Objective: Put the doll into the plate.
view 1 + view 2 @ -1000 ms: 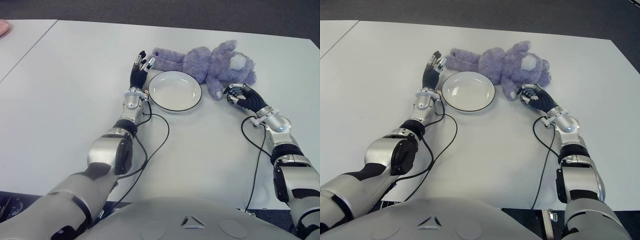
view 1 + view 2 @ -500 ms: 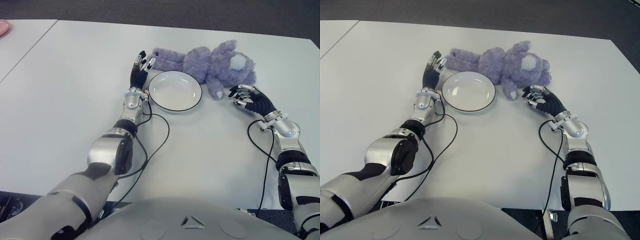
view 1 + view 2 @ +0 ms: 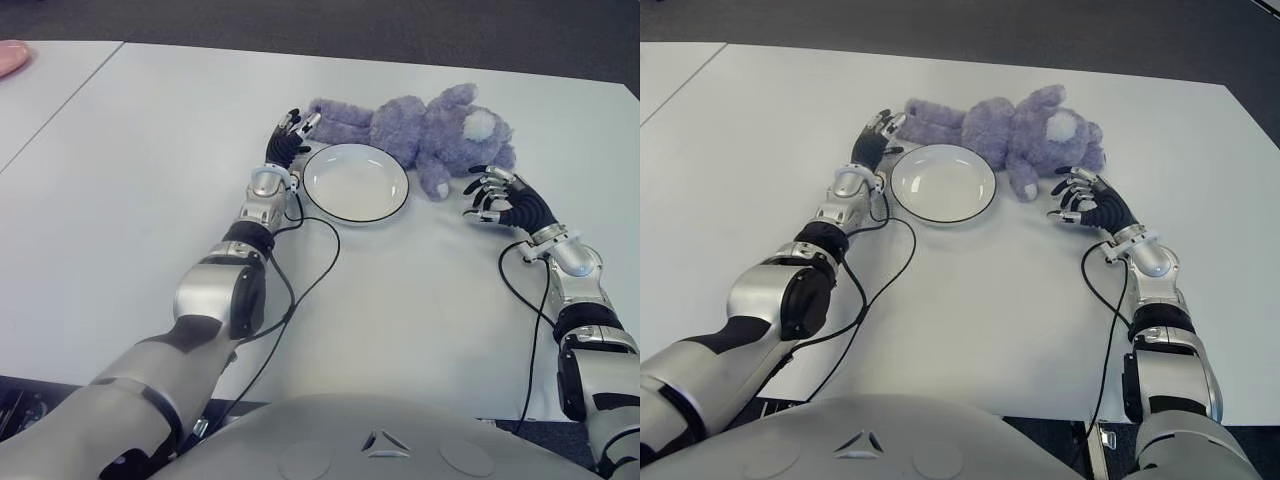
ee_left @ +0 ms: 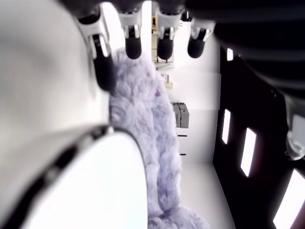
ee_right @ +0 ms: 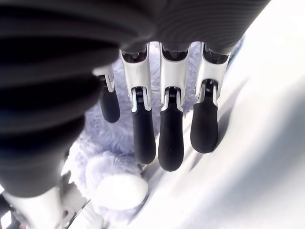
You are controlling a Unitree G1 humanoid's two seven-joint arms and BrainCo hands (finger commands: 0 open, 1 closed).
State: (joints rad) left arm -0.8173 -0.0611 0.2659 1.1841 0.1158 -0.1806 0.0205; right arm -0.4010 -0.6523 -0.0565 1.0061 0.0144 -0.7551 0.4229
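Both hands are empty, fingers spread. One purple doll (image 3: 420,125) lies beyond the plate (image 3: 356,183). The left hand (image 3: 288,135) nears its leg; the right hand (image 3: 495,195) hovers just beside its head.

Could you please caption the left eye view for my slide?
Both open hands, left and right, flank a purple doll lying behind an empty plate.

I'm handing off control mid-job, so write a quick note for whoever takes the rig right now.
Left robot hand: open, holding nothing, beside the plate's left rim at the doll's leg end.
Right robot hand: open, fingers spread, holding nothing, just in front of the doll's head.
Doll: purple plush bear lying on the table behind the plate, not grasped.
Plate: white, holding nothing, between the two hands.
Done: both hands are placed near the doll.
Left: grasp the doll, lift it, set it in the plate.
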